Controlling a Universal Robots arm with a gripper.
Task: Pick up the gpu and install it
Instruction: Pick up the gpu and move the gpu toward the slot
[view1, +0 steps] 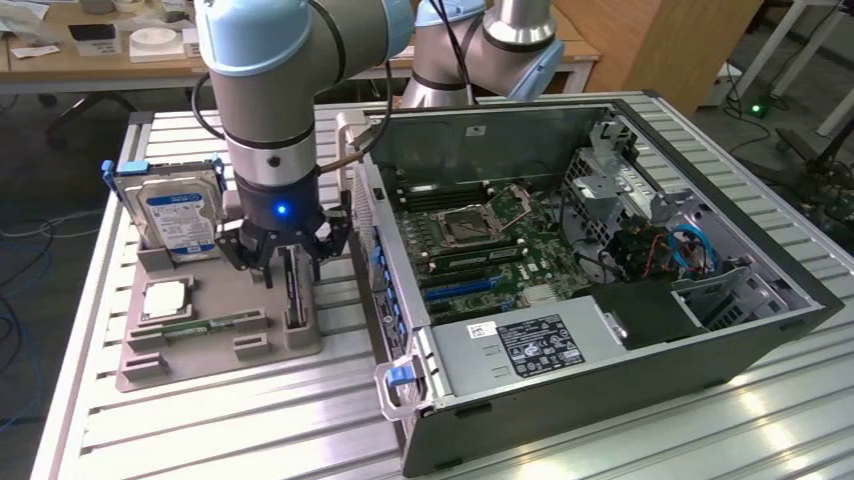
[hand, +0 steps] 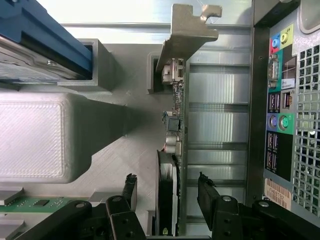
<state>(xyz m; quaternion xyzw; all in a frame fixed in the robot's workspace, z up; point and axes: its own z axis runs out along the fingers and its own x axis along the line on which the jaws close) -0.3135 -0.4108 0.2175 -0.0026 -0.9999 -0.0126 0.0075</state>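
While the pincer (hand: 167, 184) hangs low over the gray tray (view1: 220, 350), it is wide open and holds nothing. Its two black fingers (hand: 131, 186) sit one on each side of the gpu (hand: 176, 125), with a small gap on both sides. The gpu stands on its thin edge in a slot of the tray. Its shiny metal bracket (hand: 187, 30) is at the end far from the pincer.

On the same tray, toward the exterior view's left, a hard drive (view1: 180, 215) with a blue label stands upright. Near it a square chip (view1: 163, 298) lies flat, and a green memory stick (view1: 214, 325) lies just beside the chip.

Just beside the tray, on the exterior view's right, a big computer case (view1: 601, 250) lies on its side with its cover off, so the green board inside shows. Tray and case both rest on a bench (view1: 200, 430) made of metal strips. The gray and blue arm (view1: 274, 80) comes straight down from above to the pincer
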